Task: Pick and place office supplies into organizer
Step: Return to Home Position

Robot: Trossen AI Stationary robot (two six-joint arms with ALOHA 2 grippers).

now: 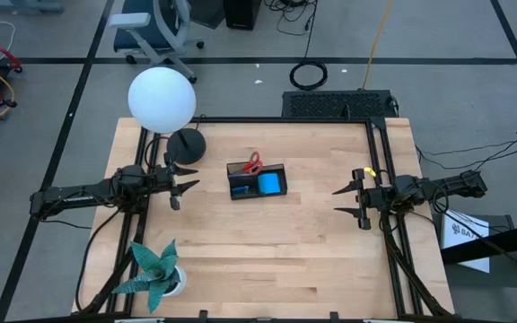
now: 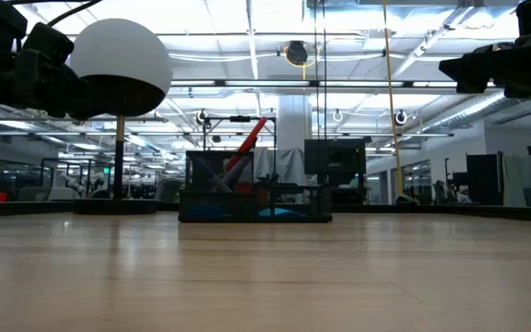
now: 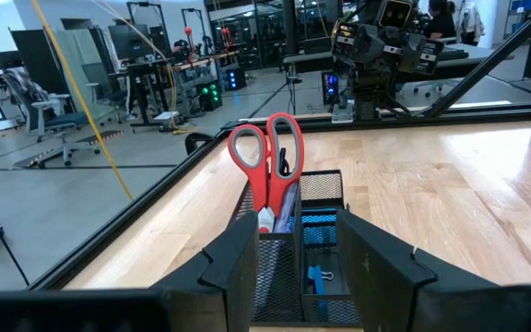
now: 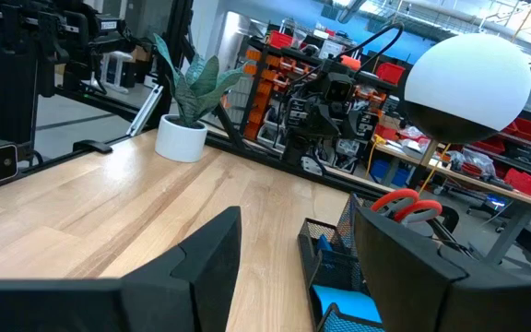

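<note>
Organizer at mid-worktop, one black tray already loaded. You have one pair of red-handled scissors standing handles-up in the taller section. One bright blue pad lies flat in a lower compartment beside them. Your left wrist view also shows one small blue piece in a low compartment. One purple pen leans against the scissors there; whether more pens share that section you cannot tell. Your two arms flank the tray, both well apart from it. The left arm reaches in from the left edge, the left jaws spread open and holding nothing. The right arm faces it from the right edge, the right jaws likewise wide apart and empty. One globe lamp on a round black base stands near the tray. One green plant sits at the corner by the left arm.
</note>
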